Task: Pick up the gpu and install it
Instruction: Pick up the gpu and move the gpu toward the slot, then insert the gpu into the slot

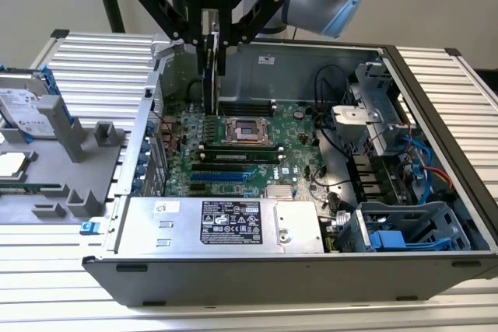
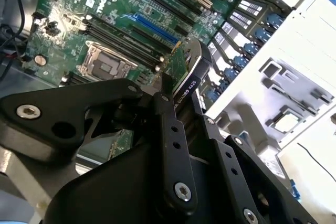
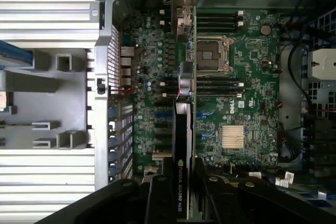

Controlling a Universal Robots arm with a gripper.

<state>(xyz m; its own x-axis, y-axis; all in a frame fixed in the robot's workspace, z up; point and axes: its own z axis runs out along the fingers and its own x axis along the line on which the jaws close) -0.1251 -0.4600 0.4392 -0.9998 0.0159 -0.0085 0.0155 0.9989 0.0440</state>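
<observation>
My gripper is shut on the gpu, which hangs edge-down over the open computer case. The card is thin and dark, with a black cooler along one face, seen edge-on in both wrist views. The black fingers clamp it from both sides, and the gripper sits over its upper edge. Below lies the large green motherboard with its square CPU socket and blue and black expansion slots. The card hovers above the board's rear-bracket side, apart from the slots.
The case's walls surround the board. A silver power supply fills the front, and a drive cage with blue parts stands at the exterior view's right. Outside, at the exterior view's left, a grey fixture holds a hard drive.
</observation>
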